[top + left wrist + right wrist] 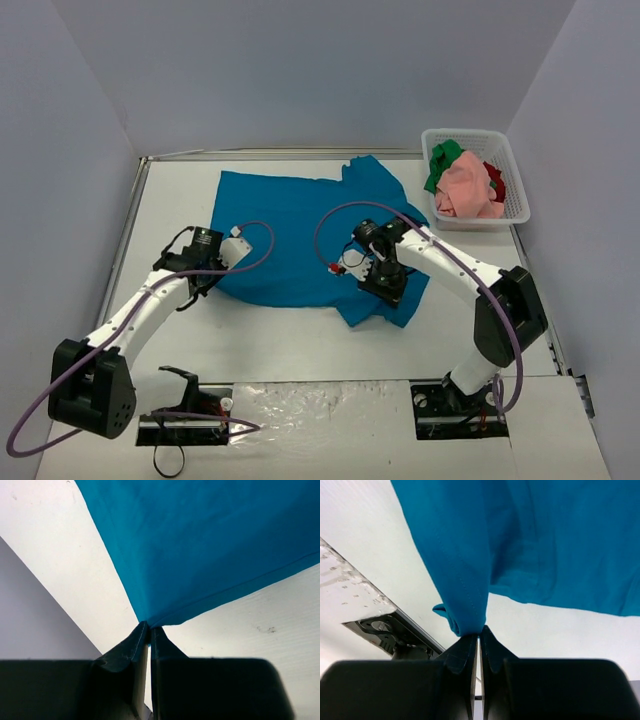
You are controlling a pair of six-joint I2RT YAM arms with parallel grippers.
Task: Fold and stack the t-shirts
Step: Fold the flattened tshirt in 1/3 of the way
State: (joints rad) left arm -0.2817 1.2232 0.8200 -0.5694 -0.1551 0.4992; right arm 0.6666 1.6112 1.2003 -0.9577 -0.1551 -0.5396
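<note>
Claws tight on teal-blue t-shirt

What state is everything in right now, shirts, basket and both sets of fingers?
teal-blue t-shirt, spread out on the table, unfolded
left fingers, shut on the teal-blue t-shirt's near left corner
right fingers, shut on its near right part
basket, upright, holding three shirts
pink t-shirt, crumpled in the basket
green t-shirt, crumpled in the basket
red t-shirt, crumpled, mostly covered
</note>
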